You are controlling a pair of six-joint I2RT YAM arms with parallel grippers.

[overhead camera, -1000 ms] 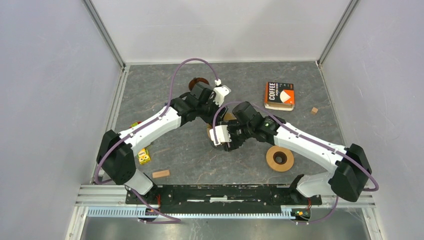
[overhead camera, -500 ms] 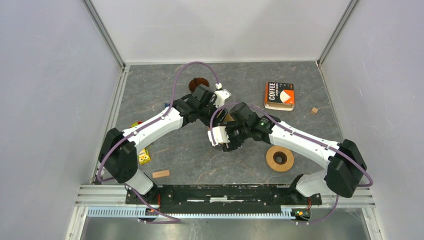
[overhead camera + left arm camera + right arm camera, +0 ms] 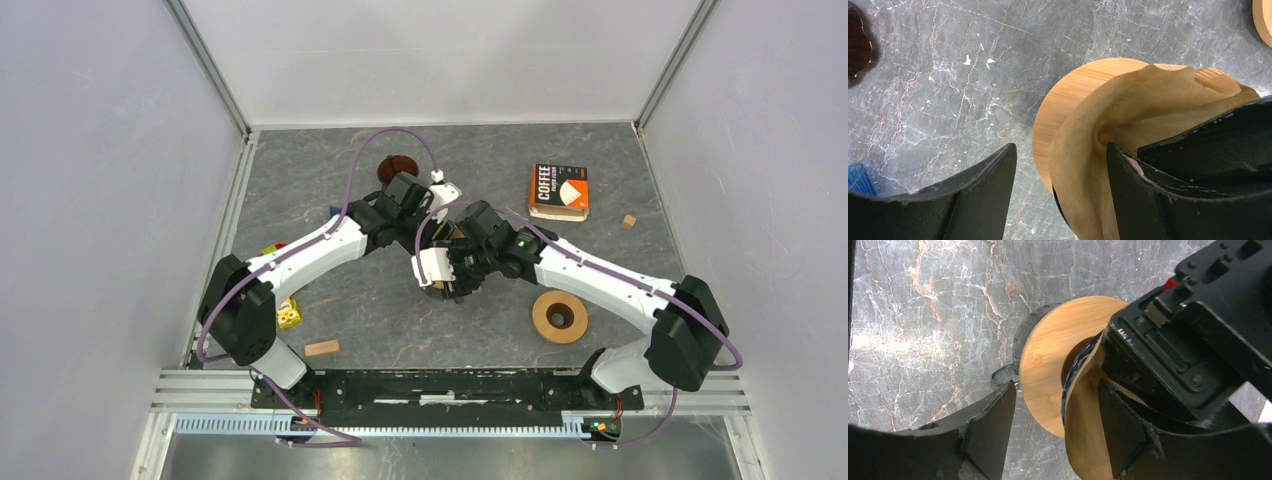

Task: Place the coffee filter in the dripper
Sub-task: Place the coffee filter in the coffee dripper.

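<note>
The dripper has a round wooden collar (image 3: 1063,95) and a dark rim (image 3: 1068,382), and stands mid-table, mostly hidden under both grippers in the top view. The brown paper coffee filter (image 3: 1148,105) sits crumpled in and over its mouth and also shows in the right wrist view (image 3: 1083,440). My left gripper (image 3: 1060,150) is open, with one finger outside the filter and the other inside it. My right gripper (image 3: 1057,385) is open too, with one finger beside the collar and the other inside the filter. In the top view, the left gripper (image 3: 440,222) and the right gripper (image 3: 452,278) meet over the dripper.
A coffee filter box (image 3: 559,191) lies at the back right. A wooden ring (image 3: 559,316) lies near the right arm. A dark coaster (image 3: 397,166) lies behind the left wrist. A wooden block (image 3: 321,348), yellow pieces (image 3: 289,312) and a small cube (image 3: 628,221) lie scattered.
Both wrists have stayed close together over the dripper. The right gripper has barely moved.
</note>
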